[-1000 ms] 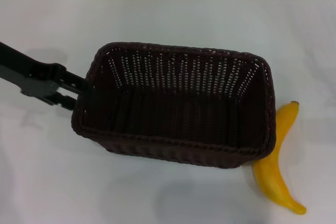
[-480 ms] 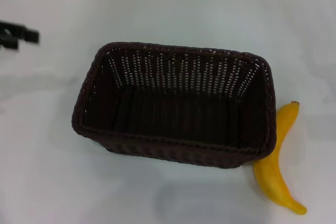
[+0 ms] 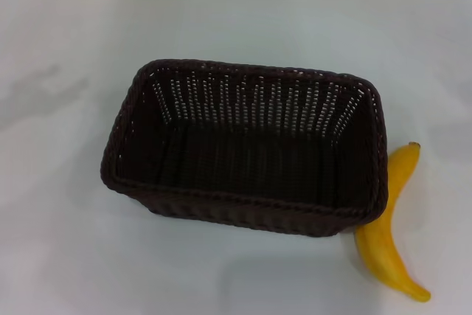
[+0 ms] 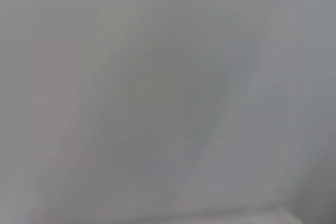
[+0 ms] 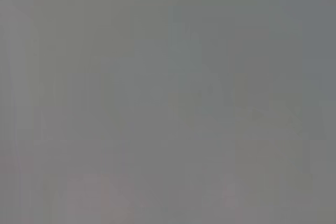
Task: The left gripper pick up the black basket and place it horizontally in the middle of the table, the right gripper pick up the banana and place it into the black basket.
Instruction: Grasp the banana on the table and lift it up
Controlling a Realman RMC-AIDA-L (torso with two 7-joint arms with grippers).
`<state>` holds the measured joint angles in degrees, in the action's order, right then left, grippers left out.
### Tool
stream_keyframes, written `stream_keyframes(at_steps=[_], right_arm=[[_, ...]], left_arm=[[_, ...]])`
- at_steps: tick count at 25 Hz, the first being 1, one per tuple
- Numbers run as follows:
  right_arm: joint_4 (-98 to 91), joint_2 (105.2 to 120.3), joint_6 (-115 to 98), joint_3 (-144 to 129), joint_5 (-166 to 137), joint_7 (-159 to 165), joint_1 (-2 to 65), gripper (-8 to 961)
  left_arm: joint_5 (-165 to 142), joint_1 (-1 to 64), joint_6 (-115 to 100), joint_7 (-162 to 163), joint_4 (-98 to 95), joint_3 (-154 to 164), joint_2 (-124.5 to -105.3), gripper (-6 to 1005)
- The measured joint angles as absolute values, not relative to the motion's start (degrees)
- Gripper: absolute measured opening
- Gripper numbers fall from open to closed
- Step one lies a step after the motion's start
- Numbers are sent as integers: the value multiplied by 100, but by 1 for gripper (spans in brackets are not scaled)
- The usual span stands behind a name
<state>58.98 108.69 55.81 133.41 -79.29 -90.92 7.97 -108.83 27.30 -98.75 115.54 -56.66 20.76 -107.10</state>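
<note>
The black basket (image 3: 247, 149) sits upright on the white desk (image 3: 66, 248), roughly in the middle of the head view, its long side running left to right and its open top showing the slatted inner walls. The banana (image 3: 387, 237) lies on the desk at the basket's right near corner, its upper part against the basket's wall, its stem end pointing away from the robot. Neither pincer shows in any view, so their state cannot be told.
</note>
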Motion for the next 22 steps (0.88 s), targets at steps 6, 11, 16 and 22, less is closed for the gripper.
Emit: stream_keyframes(at_steps=[6,11,16,22], right_arm=[[7423,10740,7160,14073,-11078,-6256,1246,869],[7990,10439,8993,14434,-12513,-4954,1910,868],[8004,10277,10253,14428,-13054,-4399,2442,868],[7953,10421,10791,13541,-13229,-4257,2789,869]], left_arm=[[-9645,2110,-9714,10619,-5640,2027,-10988,805],[-9352,1873,-9607,10187,-5522,2012,-11099,805],[-9344,1851,-9582,10000,-5383,1929,-11112,805],[-9336,1884,-9554,9821,-5236,1738,-11115,805]])
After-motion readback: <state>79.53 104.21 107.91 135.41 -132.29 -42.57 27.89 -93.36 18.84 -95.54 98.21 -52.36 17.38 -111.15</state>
